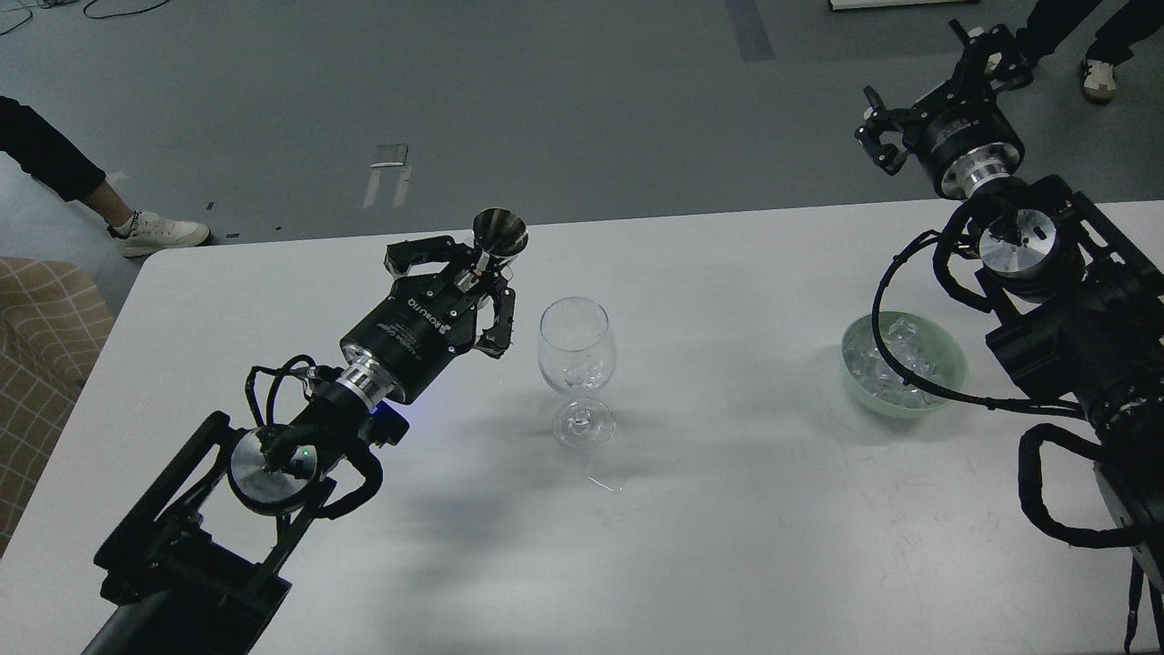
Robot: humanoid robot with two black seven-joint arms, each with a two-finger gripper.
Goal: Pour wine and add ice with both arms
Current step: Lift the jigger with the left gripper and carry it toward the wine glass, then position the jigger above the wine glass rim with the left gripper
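Note:
A clear wine glass (pixel 576 364) stands upright at the table's middle, with a few clear bits in its bowl. My left gripper (pixel 475 277) is shut on a small steel measuring cup (pixel 499 235), held just left of the glass and a little above its rim, mouth up and tilted. A pale green bowl (pixel 946 375) at the right holds the ice (pixel 896 364), a heap of clear cubes. My right gripper (pixel 946 95) is open and empty, raised beyond the table's far edge, behind the bowl.
The white table (pixel 727 509) fills the view; a small wet mark (pixel 605 484) lies in front of the glass. People's feet (pixel 159 232) stand on the grey floor behind the table at left and far right. A checked seat (pixel 41 337) is at the left edge.

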